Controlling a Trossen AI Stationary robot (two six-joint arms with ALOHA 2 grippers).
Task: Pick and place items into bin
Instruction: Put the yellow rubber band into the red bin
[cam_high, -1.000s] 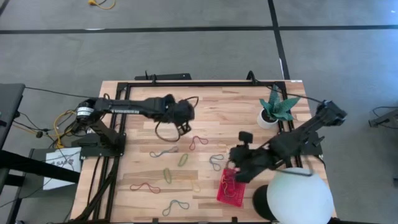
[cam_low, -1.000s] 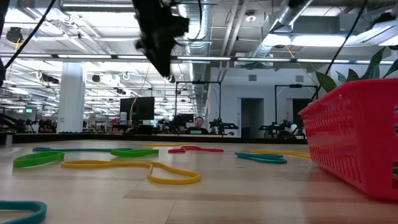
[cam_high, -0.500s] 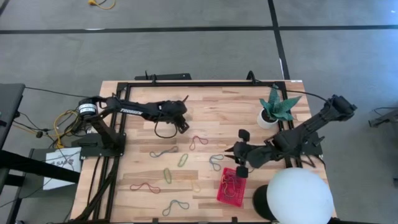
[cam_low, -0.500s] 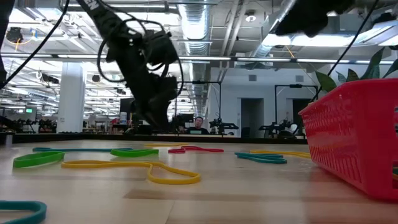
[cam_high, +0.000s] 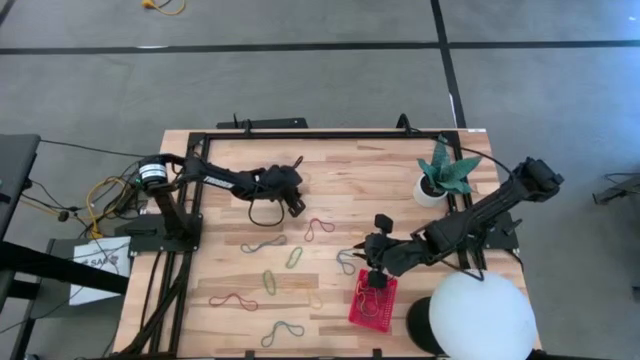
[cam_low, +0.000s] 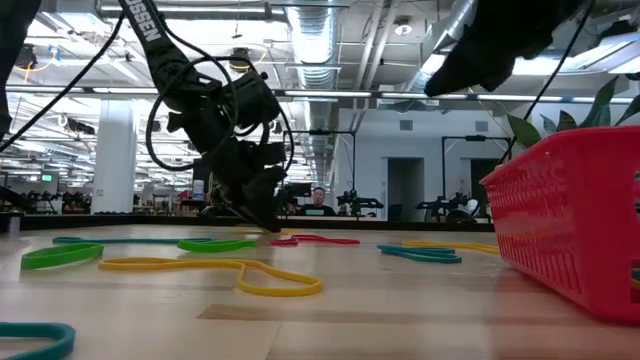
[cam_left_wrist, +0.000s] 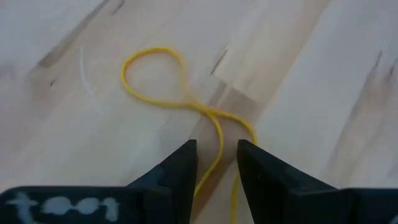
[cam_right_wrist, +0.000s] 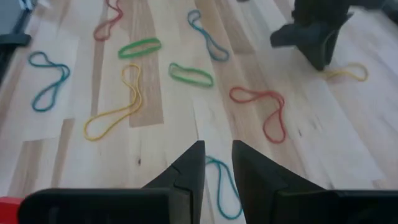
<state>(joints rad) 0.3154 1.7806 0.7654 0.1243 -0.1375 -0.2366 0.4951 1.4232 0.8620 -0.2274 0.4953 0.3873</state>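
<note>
My left gripper (cam_left_wrist: 216, 163) is low over the far middle of the table (cam_high: 293, 204), open by a narrow gap. Its fingers stand on either side of one strand of a thin yellow band (cam_left_wrist: 205, 111), which lies flat on the wood in a twisted figure eight. My right gripper (cam_right_wrist: 217, 163) hovers by the far end of the red mesh bin (cam_high: 372, 300), open by a narrow gap and holding nothing. The bin holds some bands. More bands lie loose on the table: red (cam_high: 320, 227), green (cam_high: 294, 257), teal (cam_high: 347, 260), blue (cam_high: 283, 330).
A white pot with a green plant (cam_high: 440, 180) stands near the table's far right corner. A big white dome (cam_high: 470, 315) sits at the near right, beside the bin. A black frame runs along the table's edges. The left arm's cable loops beside its wrist (cam_high: 262, 212).
My left gripper has come down from high over the table to just above the wood at the yellow band. My right gripper has come down a little and shifted slightly toward the table's left, staying by the bin's far end.
</note>
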